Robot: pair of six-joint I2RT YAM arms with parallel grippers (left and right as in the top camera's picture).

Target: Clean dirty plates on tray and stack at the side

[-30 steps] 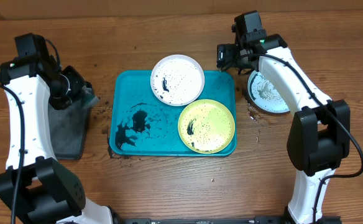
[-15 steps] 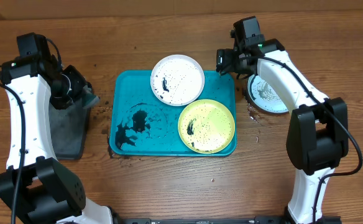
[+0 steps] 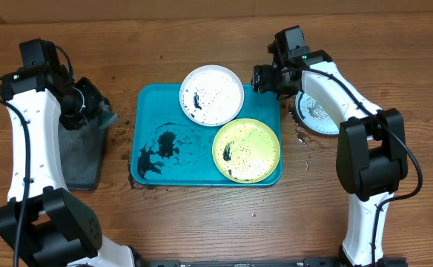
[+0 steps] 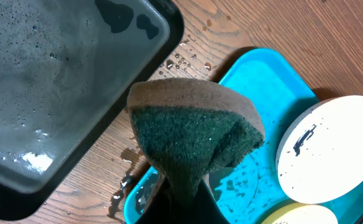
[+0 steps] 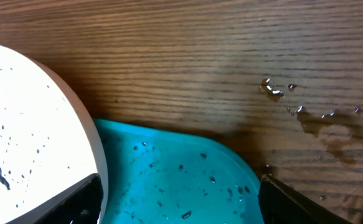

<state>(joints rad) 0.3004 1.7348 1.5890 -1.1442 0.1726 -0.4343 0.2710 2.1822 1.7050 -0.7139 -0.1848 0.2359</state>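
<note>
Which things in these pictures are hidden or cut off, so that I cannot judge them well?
- Overhead: the right arm covers part of the light blue plate, so how dirty it is cannot be judged.
- Left wrist: the sponge hides part of the blue tray; the yellow-green plate is cut off by the bottom edge.
- Right wrist: the white plate is cut off by the left edge.

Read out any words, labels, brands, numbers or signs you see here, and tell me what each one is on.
No text can be read in any view.
The white plate, yellow-green plate, light blue plate, tray, sponge and black tray carry no print.
The dark marks on the plates are smears, not letters.
</note>
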